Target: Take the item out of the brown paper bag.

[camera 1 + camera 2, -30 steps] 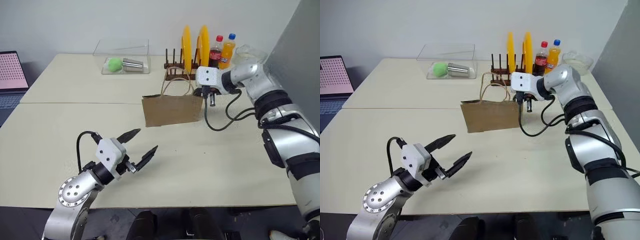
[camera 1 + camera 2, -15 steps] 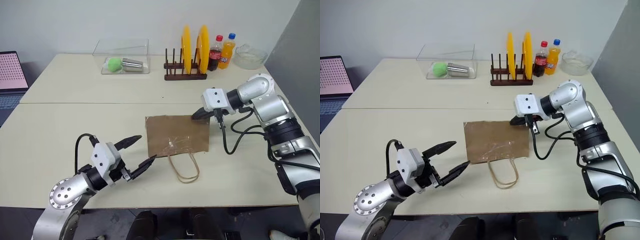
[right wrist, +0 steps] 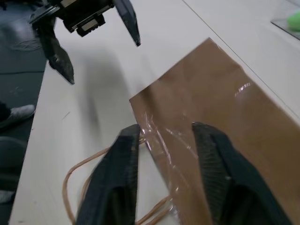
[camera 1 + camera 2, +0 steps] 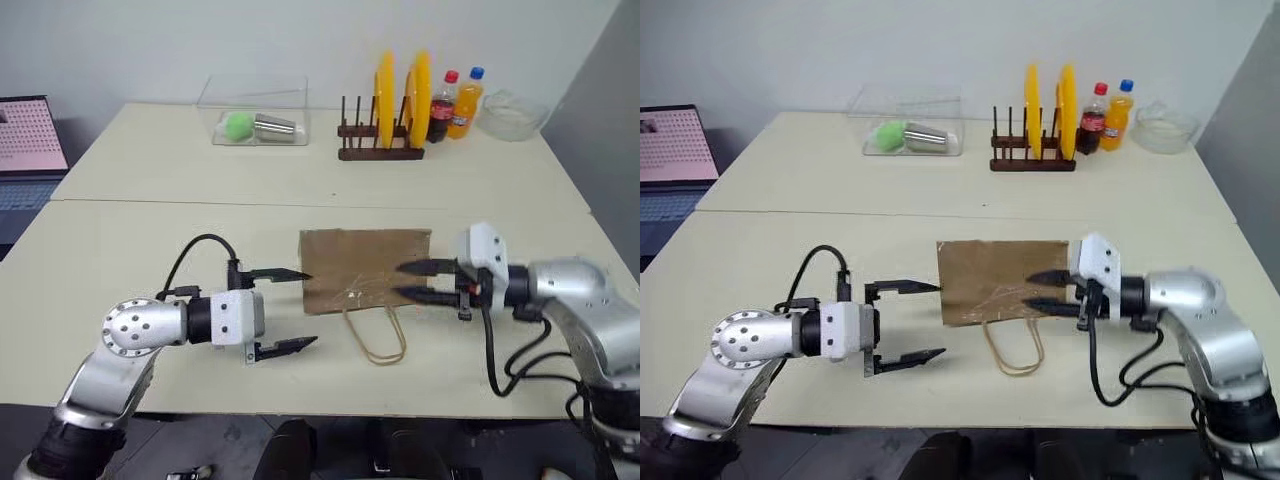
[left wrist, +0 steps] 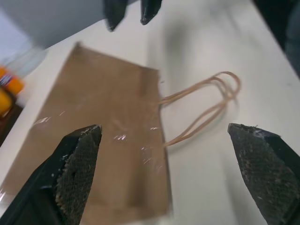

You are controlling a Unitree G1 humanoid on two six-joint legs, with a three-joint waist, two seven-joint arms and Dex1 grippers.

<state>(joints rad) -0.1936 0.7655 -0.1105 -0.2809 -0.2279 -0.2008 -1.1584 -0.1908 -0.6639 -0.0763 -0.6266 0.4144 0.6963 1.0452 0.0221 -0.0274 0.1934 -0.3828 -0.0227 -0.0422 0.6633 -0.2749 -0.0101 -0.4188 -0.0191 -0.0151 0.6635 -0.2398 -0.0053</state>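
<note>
Bag: the brown paper bag [image 4: 366, 270] lies flat mid-bench, handles [image 4: 374, 336] toward me, so I judge its mouth is on the near edge.
Item: hidden (presumably inside the bag).
Left pincer [image 4: 284, 309]: spread wide, empty, left of the bag.
Right pincer [image 4: 413, 281]: partly parted, empty, tips over the bag's right edge.
Right wrist view: glossy creases [image 3: 161, 133] by the mouth.

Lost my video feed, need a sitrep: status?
Left gripper open beside the brown paper bag. Right gripper open at its other side. Bag flat on the table, handles toward the robot. Nothing in the way.
</note>
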